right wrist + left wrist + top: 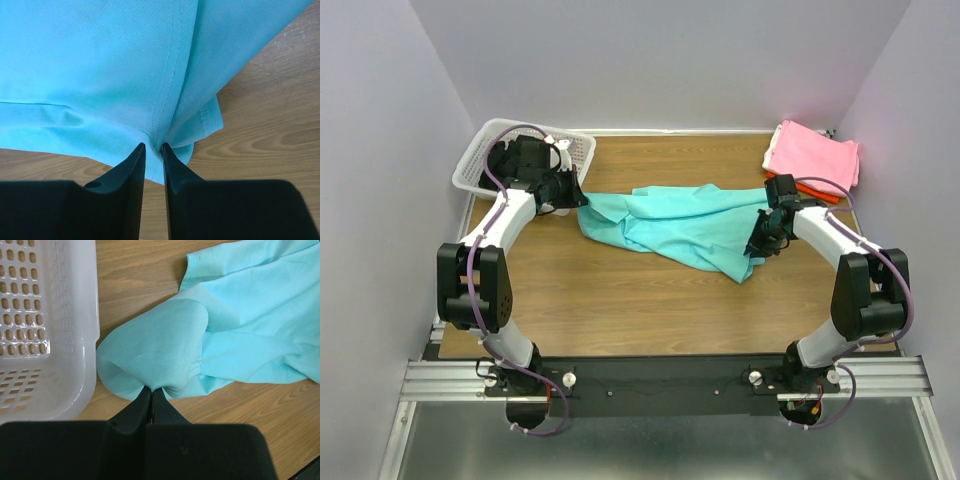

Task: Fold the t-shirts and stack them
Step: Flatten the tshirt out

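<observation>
The turquoise t-shirt lies crumpled across the middle of the wooden table, pulled out between both grippers. My left gripper is shut on its left edge, beside the basket; the left wrist view shows the cloth bunched in the closed gripper. My right gripper is closing on the shirt's right end; in the right wrist view the gripper pinches a seamed fold of the shirt. A folded pink t-shirt lies on a red-orange one at the back right.
A white slatted plastic basket stands at the back left corner, close to my left gripper; its wall fills the left of the left wrist view. Bare wooden table stretches in front of the shirt. Purple walls enclose the table.
</observation>
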Robot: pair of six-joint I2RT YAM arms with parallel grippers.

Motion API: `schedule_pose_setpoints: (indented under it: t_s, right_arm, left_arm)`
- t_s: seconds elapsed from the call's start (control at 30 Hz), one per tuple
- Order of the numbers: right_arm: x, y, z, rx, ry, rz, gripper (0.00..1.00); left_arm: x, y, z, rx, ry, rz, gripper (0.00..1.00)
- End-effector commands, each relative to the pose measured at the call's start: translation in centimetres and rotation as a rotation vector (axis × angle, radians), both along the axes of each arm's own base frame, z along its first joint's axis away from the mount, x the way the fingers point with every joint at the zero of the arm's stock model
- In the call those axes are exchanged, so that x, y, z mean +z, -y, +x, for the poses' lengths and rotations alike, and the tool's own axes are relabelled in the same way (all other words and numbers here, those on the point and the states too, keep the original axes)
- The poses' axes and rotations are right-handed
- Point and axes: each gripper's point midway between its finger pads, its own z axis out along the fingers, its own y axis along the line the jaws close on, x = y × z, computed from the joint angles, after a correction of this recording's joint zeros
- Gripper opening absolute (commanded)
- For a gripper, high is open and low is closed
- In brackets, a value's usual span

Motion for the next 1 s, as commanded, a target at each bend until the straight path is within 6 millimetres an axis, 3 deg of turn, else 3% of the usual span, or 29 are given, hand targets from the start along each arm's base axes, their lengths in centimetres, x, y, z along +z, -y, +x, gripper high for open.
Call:
schedule_pose_setpoints:
  t_s: [0.0,0.33,0.47,0.53,0.63,0.73,0.8,0.9,0.97]
  right_arm:
    - [0.1,-0.3,-0.9,-0.005,-0.015,0.013,0.27]
    - [-0.6,0.0,-0.8,0.006,-0.030,-0.005,0.20]
    - [-0.6,0.1,-0.2,0.020,-0.026,-0.014,0.08]
    - [0.0,-0.1,0.3,0.030,-0.004,-0.011,0.00]
    - [1.3,-0.2,0.9,0.032,0.037,-0.004,0.00]
    - [4.4,-0.4,2.0,0.038,0.123,0.013,0.00]
    - [7.5,-0.3,3.3,0.028,0.205,0.010,0.00]
    - [13.8,0.5,5.6,0.007,0.348,-0.014,0.00]
    - [16.8,1.1,6.5,0.003,0.405,-0.037,0.00]
  left_arm:
    - [0.2,0.0,-0.3,-0.014,0.016,0.006,0.00]
    - [0.2,0.0,-0.3,-0.014,0.020,0.004,0.00]
    - [0.2,0.0,-0.2,-0.014,0.022,0.002,0.00]
    - [0.1,0.1,-0.1,-0.009,0.020,-0.003,0.00]
    - [0.6,0.2,0.3,-0.004,0.032,-0.012,0.00]
    - [1.6,0.1,0.9,0.013,0.057,-0.013,0.00]
    - [2.6,-0.2,1.6,0.041,0.096,-0.006,0.00]
    - [6.3,-0.8,2.9,0.104,0.200,-0.018,0.00]
    - [8.9,-1.2,3.9,0.151,0.259,-0.028,0.00]
